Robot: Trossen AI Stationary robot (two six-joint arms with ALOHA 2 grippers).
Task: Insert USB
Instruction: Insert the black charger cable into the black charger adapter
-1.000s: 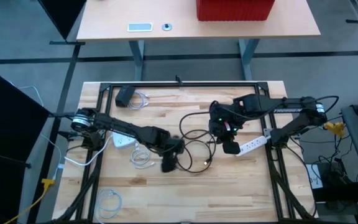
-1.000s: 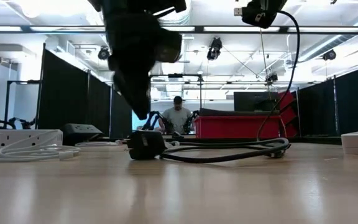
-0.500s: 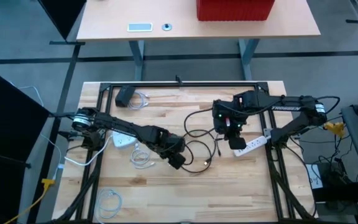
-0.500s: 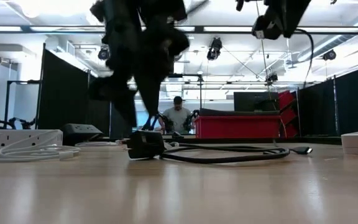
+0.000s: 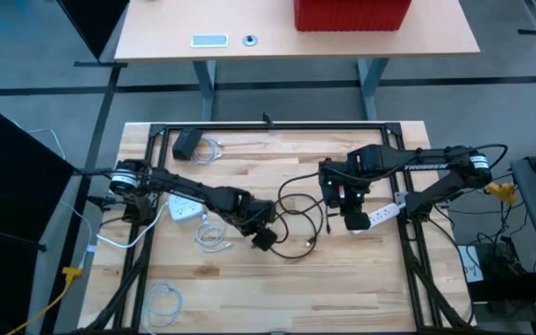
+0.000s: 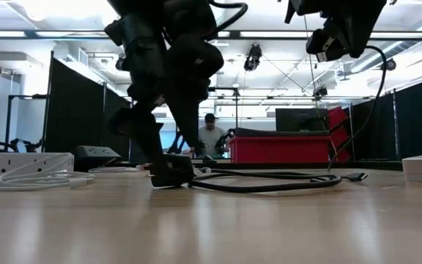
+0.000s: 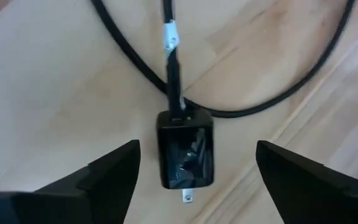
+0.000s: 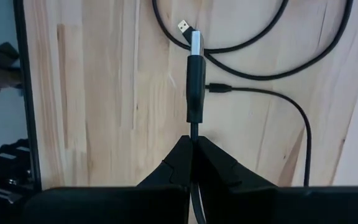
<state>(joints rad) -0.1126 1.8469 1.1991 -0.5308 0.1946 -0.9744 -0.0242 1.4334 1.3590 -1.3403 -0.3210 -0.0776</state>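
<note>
- Table [image 5: 249, 279] is a light wood top with cables all over it, plus a white power strip [image 5: 380, 216] near the right edge.
- Left gripper [image 7: 194, 168] is spread wide open and holding nothing. It hangs just over the black charger [image 7: 186, 157], one finger on each side with a clear gap to both.
- Right gripper [image 8: 194, 146] is pinched tight on the USB cable [image 8: 194, 93], up off the table in the low view, with the metal plug poking out past the fingertips.
- Charger lies flat mid-table in the high view [image 5: 264, 241], prongs facing the left wrist camera, with a black cable plugged into its far end.
- A loose USB plug [image 8: 183, 27] lies on the wood just beyond the held one.
</note>
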